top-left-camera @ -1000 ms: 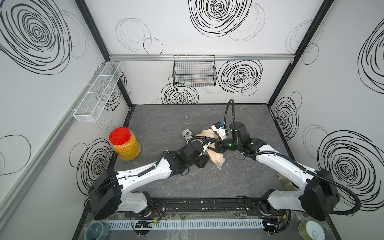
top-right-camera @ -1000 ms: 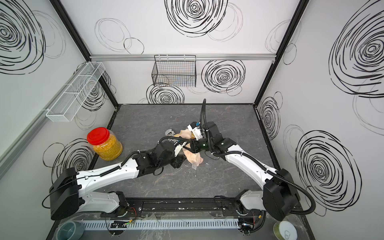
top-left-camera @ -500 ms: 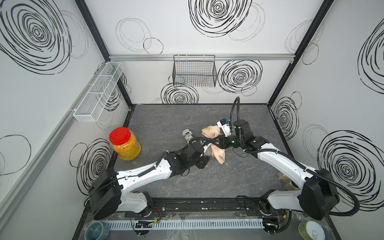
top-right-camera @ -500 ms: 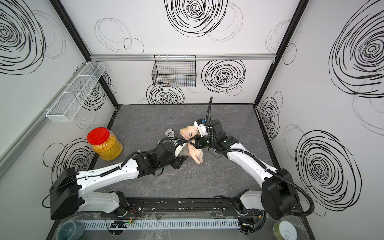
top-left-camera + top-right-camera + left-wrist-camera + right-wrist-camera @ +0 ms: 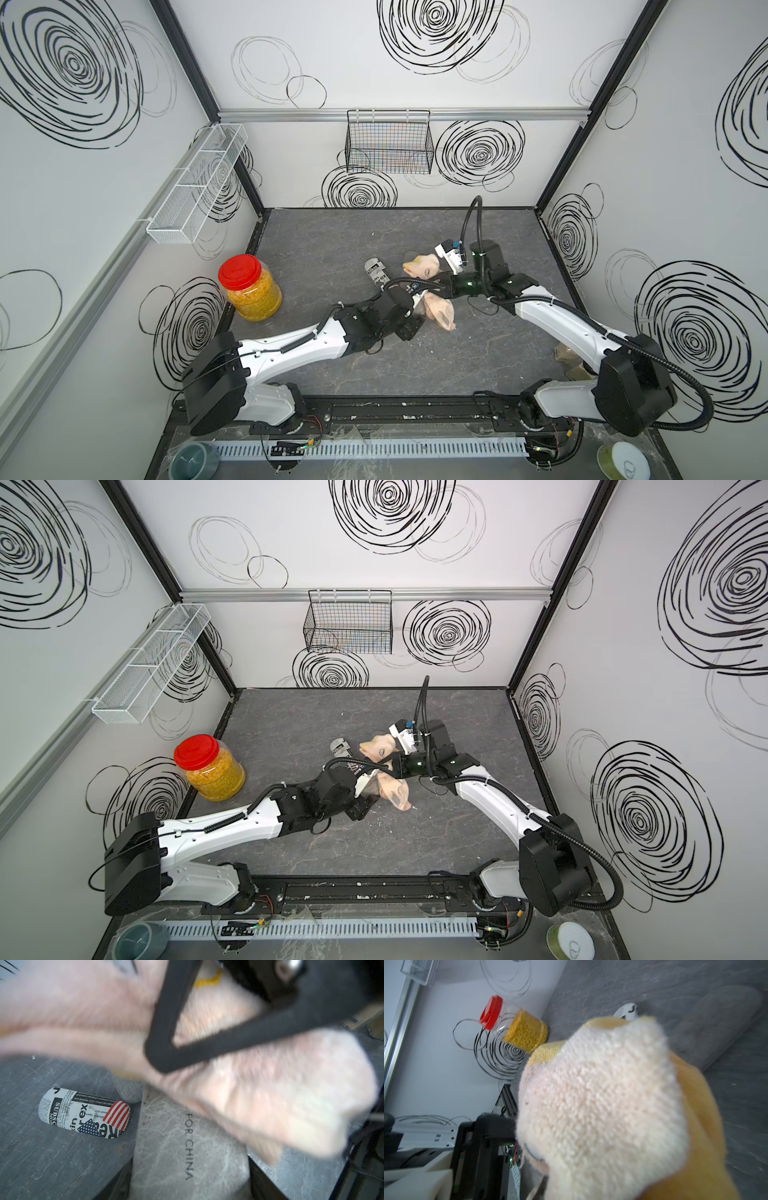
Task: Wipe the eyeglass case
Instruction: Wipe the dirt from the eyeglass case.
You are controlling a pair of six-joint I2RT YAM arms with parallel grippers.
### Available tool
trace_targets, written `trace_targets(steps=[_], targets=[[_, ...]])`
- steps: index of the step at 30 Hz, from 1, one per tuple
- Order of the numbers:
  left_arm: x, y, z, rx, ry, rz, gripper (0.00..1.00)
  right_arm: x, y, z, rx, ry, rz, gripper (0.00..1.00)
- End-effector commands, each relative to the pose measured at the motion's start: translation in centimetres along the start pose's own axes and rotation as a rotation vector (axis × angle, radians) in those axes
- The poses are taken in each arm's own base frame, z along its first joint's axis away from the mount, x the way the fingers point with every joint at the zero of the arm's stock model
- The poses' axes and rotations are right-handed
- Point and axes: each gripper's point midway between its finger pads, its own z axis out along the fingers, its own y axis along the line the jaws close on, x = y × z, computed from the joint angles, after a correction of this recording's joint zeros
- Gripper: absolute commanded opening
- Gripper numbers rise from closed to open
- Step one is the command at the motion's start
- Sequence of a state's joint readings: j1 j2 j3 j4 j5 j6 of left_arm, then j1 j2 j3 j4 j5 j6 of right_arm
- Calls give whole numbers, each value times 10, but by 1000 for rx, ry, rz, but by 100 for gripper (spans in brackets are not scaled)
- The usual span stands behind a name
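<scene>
A grey marbled eyeglass case (image 5: 187,1147) printed with "FOR CHINA" lies between the dark jaws of my left gripper (image 5: 189,1169), which is shut on it. In both top views the left gripper (image 5: 411,326) sits mid-table with the case mostly hidden under it. My right gripper (image 5: 434,286) is shut on a pale pink and cream cloth (image 5: 441,311) that drapes over the far end of the case. One black finger (image 5: 162,1057) presses into the cloth (image 5: 270,1095). The cloth (image 5: 602,1105) fills the right wrist view and hides those jaws.
A newspaper-print glasses case (image 5: 377,274) with a flag pattern (image 5: 83,1113) lies on the table just left of the grippers. A grey fabric pouch (image 5: 716,1022) lies beyond the cloth. A red-lidded jar (image 5: 249,286) of yellow grains stands at the left wall.
My right gripper has drawn the cloth a little to the right and away across the case. The left arm has stayed put with the case.
</scene>
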State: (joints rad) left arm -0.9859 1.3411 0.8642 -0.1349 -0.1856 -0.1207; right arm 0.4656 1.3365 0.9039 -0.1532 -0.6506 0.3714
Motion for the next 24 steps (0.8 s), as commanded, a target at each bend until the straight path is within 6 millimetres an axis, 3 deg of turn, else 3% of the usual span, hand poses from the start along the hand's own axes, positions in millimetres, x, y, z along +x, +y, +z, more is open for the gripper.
trace_targets(steps=[1,7,11,14,19,21,24], targets=[[-61,-7,-22,22,-207,-33,64,-5,-28,-11,121,-32,37,18],[-61,-4,-21,10,-213,-48,64,13,35,6,-119,49,-91,19],[-66,-4,-20,5,-231,-62,63,25,48,15,-175,92,-88,19],[-66,-3,-19,3,-231,-63,63,17,28,11,-89,53,-50,18],[-61,-1,-20,0,-223,-65,63,-9,-37,-19,159,-79,64,18],[-63,-1,-21,4,-229,-72,63,-11,-39,-21,171,-78,43,18],[-61,-1,-19,6,-224,-76,63,-6,-16,-13,86,-45,-11,19]])
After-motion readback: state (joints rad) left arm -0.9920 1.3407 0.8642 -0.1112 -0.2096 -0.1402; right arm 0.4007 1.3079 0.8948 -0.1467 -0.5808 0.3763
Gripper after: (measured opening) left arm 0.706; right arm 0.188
